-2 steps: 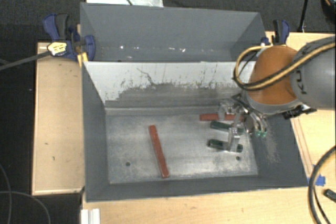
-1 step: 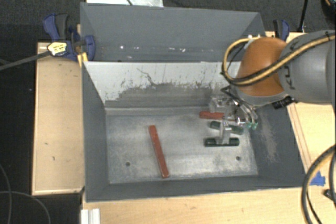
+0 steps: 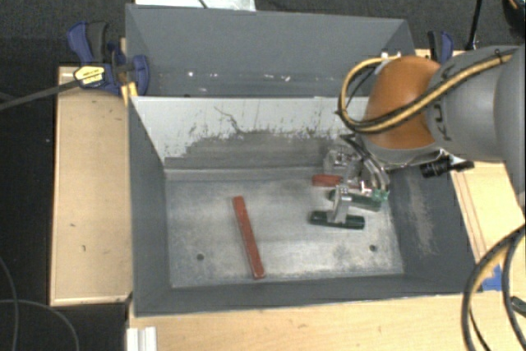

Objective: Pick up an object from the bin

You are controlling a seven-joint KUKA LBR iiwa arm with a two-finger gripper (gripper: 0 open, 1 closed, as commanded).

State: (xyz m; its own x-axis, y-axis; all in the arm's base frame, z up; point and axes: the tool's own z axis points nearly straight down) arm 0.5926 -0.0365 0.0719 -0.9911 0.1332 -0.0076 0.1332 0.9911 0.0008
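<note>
- My arm came into the bin (image 3: 194,214) from the right, its orange cover (image 3: 399,107) and looped cables (image 3: 355,99) hanging above the bin's far right corner.
- My hand (image 3: 341,208) was low in the right half of the bin, close to the floor and pointing down.
- Right under it lay a short dark bar (image 3: 354,223), flat on the floor and running left to right, a little nearer than the middle of the bin.
- The tip of my hand met the bar at about its middle, and both ends of the bar stuck out to either side.
- I could not tell whether my hand was apart or together, nor whether it had closed on the bar, because the wrist parts crowded that spot.
- A small red piece (image 3: 325,179) showed just left of my wrist on the far side. I could not tell if it was loose in the bin or part of me.
- A long red stick (image 3: 247,237) lay flat in the left half of the floor, slanting from far left to near right, well apart from my hand and the bar.
</note>
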